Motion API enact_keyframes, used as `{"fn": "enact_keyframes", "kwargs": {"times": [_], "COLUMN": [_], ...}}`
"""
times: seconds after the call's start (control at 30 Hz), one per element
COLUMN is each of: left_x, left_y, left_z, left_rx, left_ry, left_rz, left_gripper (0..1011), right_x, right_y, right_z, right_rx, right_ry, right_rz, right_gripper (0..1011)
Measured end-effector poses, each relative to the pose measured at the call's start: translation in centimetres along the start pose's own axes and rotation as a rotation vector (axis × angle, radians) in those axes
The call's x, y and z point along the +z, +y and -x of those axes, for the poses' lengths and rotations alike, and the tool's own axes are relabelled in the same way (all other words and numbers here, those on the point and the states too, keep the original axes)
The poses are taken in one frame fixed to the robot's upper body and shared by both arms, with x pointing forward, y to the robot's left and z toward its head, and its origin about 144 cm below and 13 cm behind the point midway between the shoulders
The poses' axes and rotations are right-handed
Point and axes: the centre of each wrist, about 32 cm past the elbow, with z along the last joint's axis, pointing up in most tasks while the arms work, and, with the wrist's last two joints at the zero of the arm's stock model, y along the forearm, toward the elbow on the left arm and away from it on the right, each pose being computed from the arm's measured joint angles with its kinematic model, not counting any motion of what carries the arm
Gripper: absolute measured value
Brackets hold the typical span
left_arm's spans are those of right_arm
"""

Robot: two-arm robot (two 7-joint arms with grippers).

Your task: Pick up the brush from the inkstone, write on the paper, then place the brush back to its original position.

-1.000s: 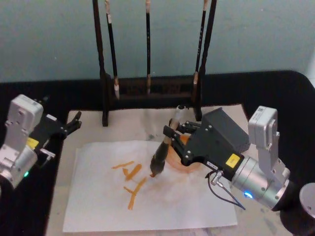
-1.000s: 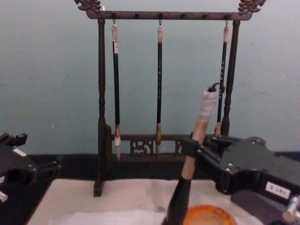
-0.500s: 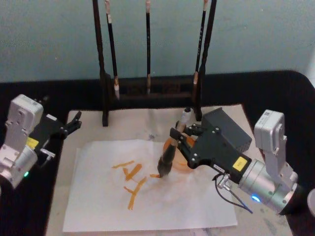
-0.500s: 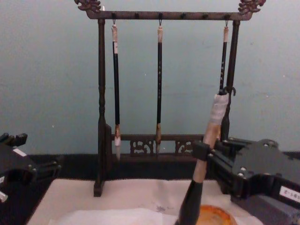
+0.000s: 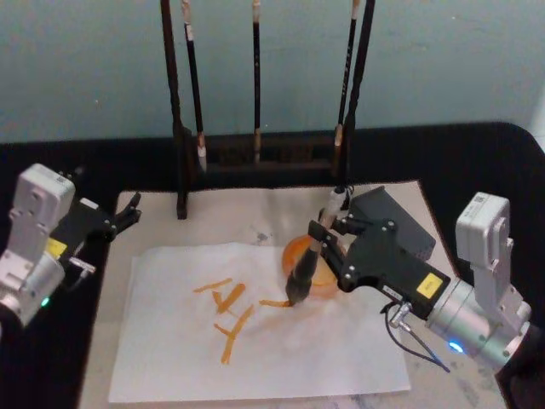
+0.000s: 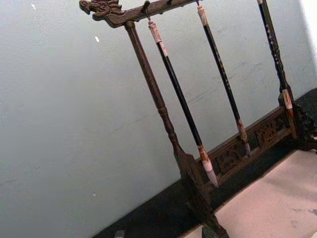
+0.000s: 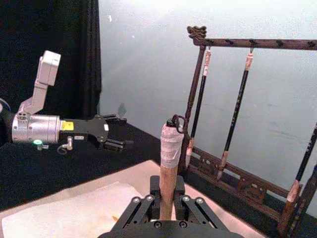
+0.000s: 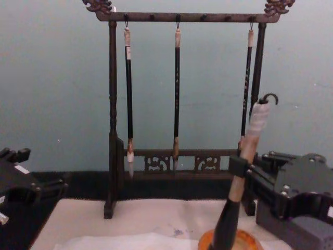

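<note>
Brush clamped in right hand, tip on paper; left hand open, parked left.

You see a brush with a pale wood handle, pale tape near its top and a smooth black neck. In front of the dark, carved wood rack lies thin, matt white paper, a bit wrinkled, on a soft-looking beige mat. The right gripper looks like matt black plastic.
</note>
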Motion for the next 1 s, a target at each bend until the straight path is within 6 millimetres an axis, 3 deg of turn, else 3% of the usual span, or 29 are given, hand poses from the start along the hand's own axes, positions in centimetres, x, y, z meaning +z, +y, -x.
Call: {"fn": "enact_keyframes", "kwargs": {"times": [0.53, 1.0], "left_x": [0.0, 0.0], "left_y": [0.0, 0.0], "left_z": [0.0, 0.0], "left_rx": [0.000, 0.000], "left_ry": [0.000, 0.000], "left_rz": [0.000, 0.000], "left_gripper": [1010, 1010], "right_x": [0.3, 1.5], "right_y": [-1.0, -0.3], "right_z": [-0.1, -0.4], "right_rx": [-0.023, -0.034], "right_ry": [-0.009, 0.013], "right_rz": [0.002, -0.076], "right_gripper": [158, 158]}}
